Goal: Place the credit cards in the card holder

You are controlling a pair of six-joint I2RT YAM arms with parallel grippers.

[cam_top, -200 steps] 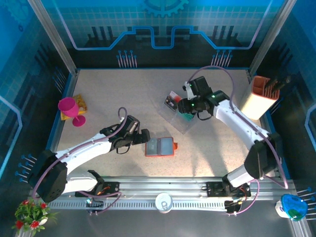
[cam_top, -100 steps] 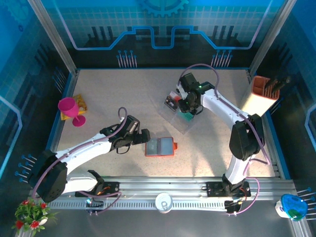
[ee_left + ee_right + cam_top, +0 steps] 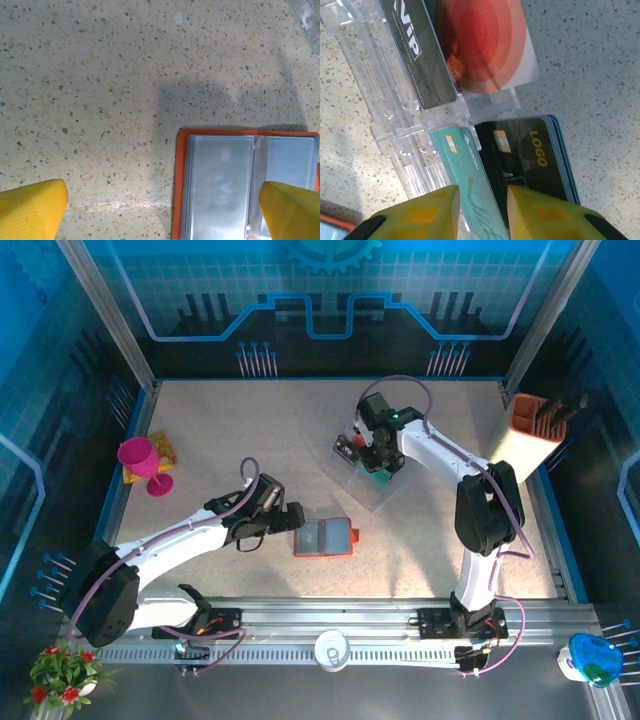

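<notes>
My left hand [image 3: 292, 520] sits just left of the card holder [image 3: 324, 537], which lies open and flat on the surface [image 3: 250, 430], near the front middle. Behind it and to the right stands the tray [image 3: 375, 105], with 2 credit cards [image 3: 485, 45] in its far slots. My right hand [image 3: 380, 460] hangs over the tray's near end, its fingers part open over 1 card [image 3: 465, 170]. A stack of cards [image 3: 530, 160] leans in the tray just right of that. A goblet [image 3: 140, 462] stands at the far left, a tall container [image 3: 530, 435] at the right edge.
</notes>
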